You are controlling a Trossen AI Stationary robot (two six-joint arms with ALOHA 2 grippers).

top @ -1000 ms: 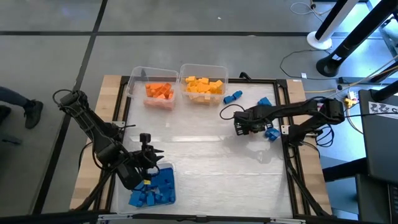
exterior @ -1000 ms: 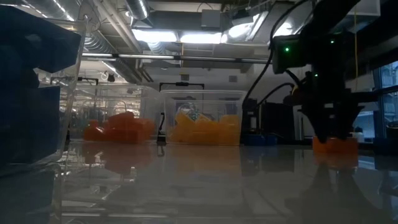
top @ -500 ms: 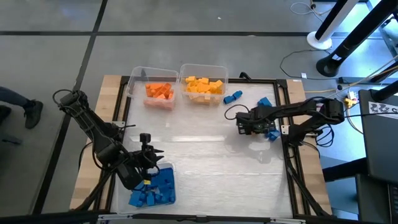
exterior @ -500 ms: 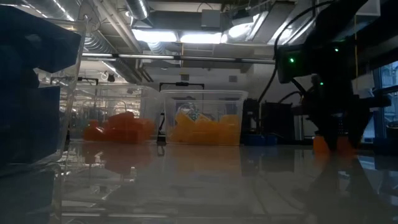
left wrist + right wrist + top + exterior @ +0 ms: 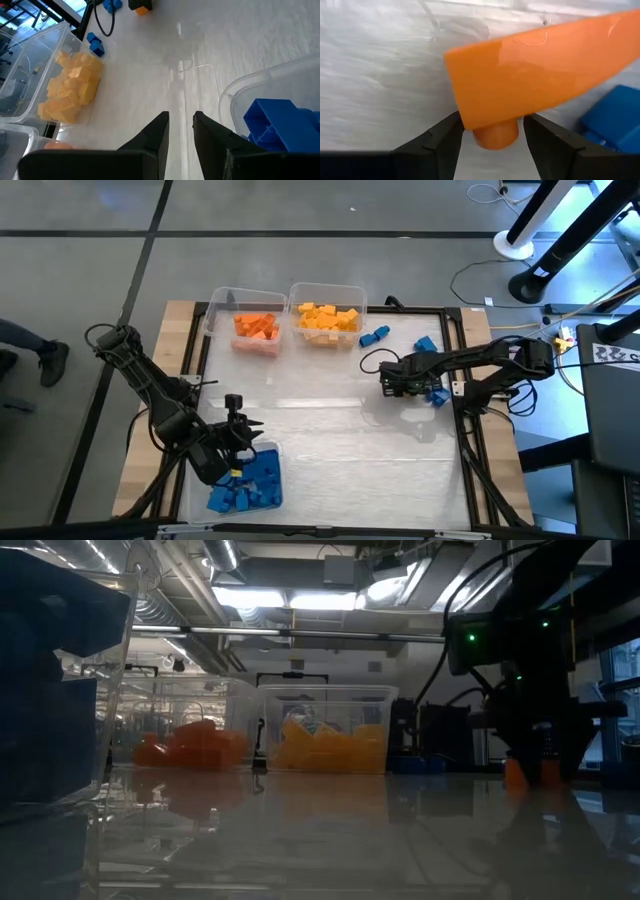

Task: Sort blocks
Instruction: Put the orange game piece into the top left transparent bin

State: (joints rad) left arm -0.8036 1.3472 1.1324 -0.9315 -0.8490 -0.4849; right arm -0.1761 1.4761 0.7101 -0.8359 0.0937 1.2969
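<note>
An orange block (image 5: 535, 65) lies on the white table top near its right edge, seen also in the low view (image 5: 517, 773). My right gripper (image 5: 492, 131) points straight down over it, open. Its two fingertips are at the block's edge, with a round stud (image 5: 495, 136) of the block between them. My left gripper (image 5: 181, 117) hangs above the near left of the table, beside the bin of blue blocks (image 5: 247, 482). Its fingers are a narrow gap apart with nothing between them. More blue blocks (image 5: 375, 335) lie loose on the table at the far right. My right gripper comes at the orange block from above, one finger (image 5: 447, 137) on each side of the block's stud. I cannot tell whether the fingers touch the block. The block rests on the table.
At the far edge stand a clear bin of orange blocks (image 5: 257, 328) and a clear bin of yellow blocks (image 5: 328, 316). Loose blue blocks (image 5: 437, 394) lie close to my right gripper. The middle of the white table top (image 5: 330, 430) is bare. A black frame (image 5: 470, 460) borders the table.
My right gripper has sunk onto the orange block and shifted a little toward the table's right edge. Its fingers now reach down beside the block. The block has stayed on the table.
</note>
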